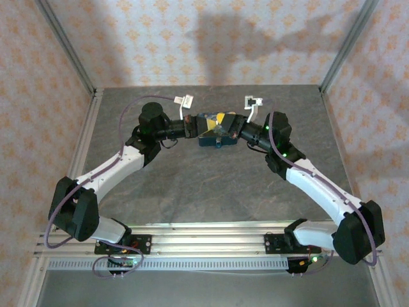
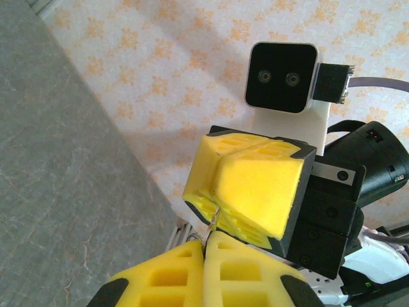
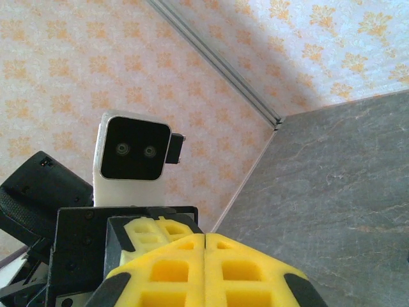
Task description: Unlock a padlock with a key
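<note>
- key (image 2: pixel 215 216): tiny pale sliver poking out of the seam of the left end effector (image 2: pixel 204 248), w/ its thin wire tail curling out just below it. Pads are pressed flat together on it, so it's pinched right at the tips, not much metal in the grip imo.
- key tip sits right up against the yellow pads of the other arm's fingers, touching or nearly, can't tell which.
- padlock: honestly can't tell where it is. It's not betw the right arm's pads, though.
- right end effector (image 3: pixel 204 248): pads closed tight, seam shut. Whether anything is clamped in there, can't tell.
- both arms meet nose to nose over the far middle of the table (image 1: pixel 211 185), wrist cams staring at each other.
- what could go wrong, as I see it:
  - key is slim and held at the very edge of soft foam, so any sideways push prob. makes it pivot or slide out.
  - if the tip is pushed on it just digs into the yellow foam.
  - pushing in could twist the key in its own soft grip, so the turn won't transfer.
  - wire tail could snag on a pad.
  - if dropped, a part that small is a pain to re-grab off the table.
</note>
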Tool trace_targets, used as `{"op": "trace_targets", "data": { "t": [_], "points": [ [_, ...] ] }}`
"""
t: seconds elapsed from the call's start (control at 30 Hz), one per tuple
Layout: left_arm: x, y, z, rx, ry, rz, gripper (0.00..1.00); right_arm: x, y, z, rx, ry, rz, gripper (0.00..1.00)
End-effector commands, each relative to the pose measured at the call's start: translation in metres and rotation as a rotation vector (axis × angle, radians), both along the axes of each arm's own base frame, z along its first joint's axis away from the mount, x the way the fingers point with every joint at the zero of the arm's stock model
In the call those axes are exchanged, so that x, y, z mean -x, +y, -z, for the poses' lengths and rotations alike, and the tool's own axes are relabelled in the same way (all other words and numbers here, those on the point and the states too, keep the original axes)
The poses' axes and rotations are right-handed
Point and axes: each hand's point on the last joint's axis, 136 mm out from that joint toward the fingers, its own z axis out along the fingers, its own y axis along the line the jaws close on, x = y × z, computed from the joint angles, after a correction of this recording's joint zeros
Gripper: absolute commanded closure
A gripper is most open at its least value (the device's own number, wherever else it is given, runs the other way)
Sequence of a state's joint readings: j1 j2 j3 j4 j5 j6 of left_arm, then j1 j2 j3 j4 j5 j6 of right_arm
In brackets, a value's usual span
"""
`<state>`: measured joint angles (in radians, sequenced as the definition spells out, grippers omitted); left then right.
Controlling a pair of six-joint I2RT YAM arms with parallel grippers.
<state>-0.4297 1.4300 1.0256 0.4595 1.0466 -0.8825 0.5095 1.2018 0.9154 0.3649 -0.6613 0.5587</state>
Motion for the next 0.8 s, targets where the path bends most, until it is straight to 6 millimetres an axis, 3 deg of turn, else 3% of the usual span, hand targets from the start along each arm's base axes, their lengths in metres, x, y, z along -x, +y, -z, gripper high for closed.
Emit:
{"op": "trace_targets", "data": {
  "t": [0.0,0.03,0.2,0.27,0.37,0.43,0.6,0.77],
  "points": [
    [0.007,0.003,-0.013,-0.012,-0.082,0.014,1.0,0.0,0.001,-0.002,-0.018,-0.021,-0.003,1.0],
    [0.006,0.005,-0.012,-0.021,-0.084,0.004,1.0,-0.002,0.0,-0.001,-0.015,-0.013,0.011,1.0],
    [-0.002,0.019,0.006,-0.086,-0.055,-0.046,1.0,-0.011,-0.012,0.012,0.025,0.03,0.102,0.49],
    [-0.004,0.024,0.012,-0.104,-0.052,-0.059,1.0,-0.009,-0.021,0.006,0.046,0.03,0.144,0.4],
    [-0.006,0.032,0.022,-0.171,-0.061,-0.084,1.0,-0.016,-0.037,0.015,0.136,0.07,0.235,0.36],
    [-0.011,0.042,0.037,-0.261,-0.053,-0.125,1.0,-0.027,-0.055,0.031,0.223,0.144,0.344,0.32],
    [-0.039,0.079,0.083,-0.491,0.019,-0.269,1.0,-0.062,-0.103,0.096,0.421,0.467,0.532,0.3],
    [-0.073,0.111,0.135,-0.715,0.118,-0.42,1.0,-0.1,-0.114,0.148,0.489,0.64,0.553,0.3]
  ]
}}
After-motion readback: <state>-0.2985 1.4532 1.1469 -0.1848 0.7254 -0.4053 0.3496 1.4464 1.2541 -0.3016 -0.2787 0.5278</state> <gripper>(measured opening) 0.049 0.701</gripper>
